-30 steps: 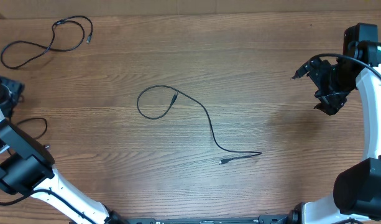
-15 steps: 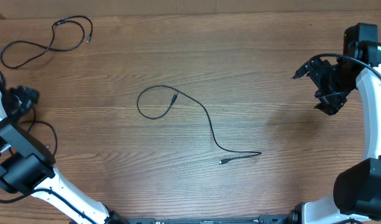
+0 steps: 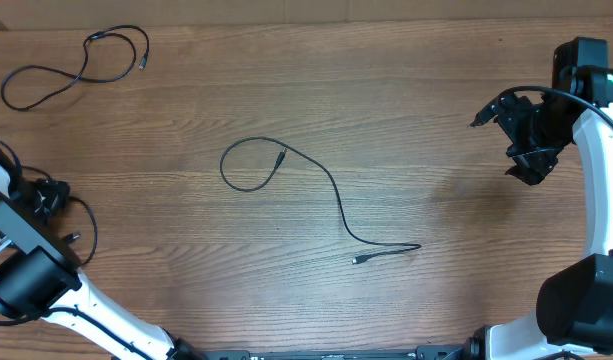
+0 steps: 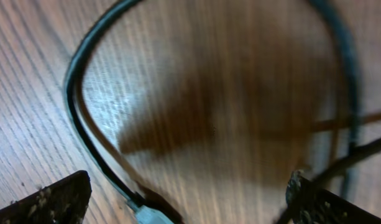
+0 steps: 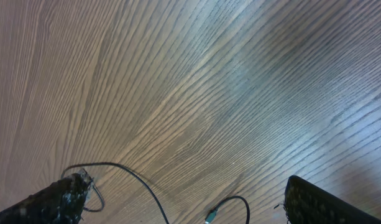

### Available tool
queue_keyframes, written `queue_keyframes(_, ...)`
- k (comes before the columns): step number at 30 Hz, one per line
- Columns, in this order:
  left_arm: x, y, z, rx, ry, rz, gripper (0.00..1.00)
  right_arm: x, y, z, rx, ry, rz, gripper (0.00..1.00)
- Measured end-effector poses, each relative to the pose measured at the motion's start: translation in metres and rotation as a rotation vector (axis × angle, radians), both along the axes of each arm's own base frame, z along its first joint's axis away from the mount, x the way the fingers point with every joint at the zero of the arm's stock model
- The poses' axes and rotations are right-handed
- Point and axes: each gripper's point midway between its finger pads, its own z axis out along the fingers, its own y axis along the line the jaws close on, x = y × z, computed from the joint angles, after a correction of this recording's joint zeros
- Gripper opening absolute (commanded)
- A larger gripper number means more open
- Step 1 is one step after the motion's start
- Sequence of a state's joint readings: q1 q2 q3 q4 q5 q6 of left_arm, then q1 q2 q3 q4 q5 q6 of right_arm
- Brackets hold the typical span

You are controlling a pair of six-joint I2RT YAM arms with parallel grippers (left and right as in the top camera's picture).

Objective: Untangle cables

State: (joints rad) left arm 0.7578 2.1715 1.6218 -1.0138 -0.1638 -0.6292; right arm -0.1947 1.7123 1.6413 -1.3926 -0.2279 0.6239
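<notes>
Left pincer point(image 4: 187, 199) released over a cable loop point(image 4: 70, 87); right pincer point(image 5: 187, 198) open too.
I see the middle cable point(image 3: 338, 200) and corner cable point(image 3: 81, 72) lying apart on the counter point(image 3: 436, 80).

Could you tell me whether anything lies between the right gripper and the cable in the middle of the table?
Nothing visible does: only bare table separates the open right gripper from the middle cable.

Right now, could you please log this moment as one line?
left gripper: open, over left cable | right gripper: open, empty | middle cable, far cable: separate
</notes>
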Motion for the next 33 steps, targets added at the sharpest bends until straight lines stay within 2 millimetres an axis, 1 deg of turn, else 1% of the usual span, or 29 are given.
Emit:
queue_keyframes(6,0.004,0.01,0.0,0.028,-0.026,0.0,1.0,0.0,0.0,0.0,0.0,0.0,-0.001,1.0)
queue_keyframes(9,0.011,0.011,0.0,0.029,-0.059,-0.003,1.0,0.0,0.0,0.0,0.0,0.001,-0.001,1.0)
queue_keyframes(11,0.015,0.008,-0.003,0.013,-0.086,-0.004,1.0,0.0,0.0,0.0,0.001,0.0,-0.001,1.0)
queue_keyframes(15,0.015,0.001,-0.008,-0.019,-0.096,-0.006,1.0,0.0,0.0,0.0,0.0,0.0,-0.001,1.0)
queue_keyframes(18,0.016,0.0,-0.008,-0.026,-0.101,-0.009,0.94,0.0,0.0,0.0,0.0,0.0,-0.001,1.0)
queue_keyframes(20,0.017,-0.002,-0.009,-0.035,-0.108,-0.016,0.86,0.0,0.0,0.0,0.001,0.0,-0.001,1.0)
queue_keyframes(22,0.02,-0.003,-0.009,-0.041,-0.119,-0.025,0.85,0.0,0.0,0.0,0.0,0.0,-0.001,1.0)
queue_keyframes(26,0.03,-0.007,-0.009,-0.054,-0.16,-0.045,0.84,0.0,0.0,0.0,0.001,0.0,-0.001,1.0)
queue_keyframes(29,0.044,-0.009,-0.008,-0.042,-0.192,-0.069,0.83,0.0,0.0,0.0,0.0,0.001,-0.001,1.0)
queue_keyframes(33,0.072,-0.012,-0.005,-0.001,-0.256,-0.117,0.82,0.0,0.0,0.0,0.0,0.0,0.0,1.0)
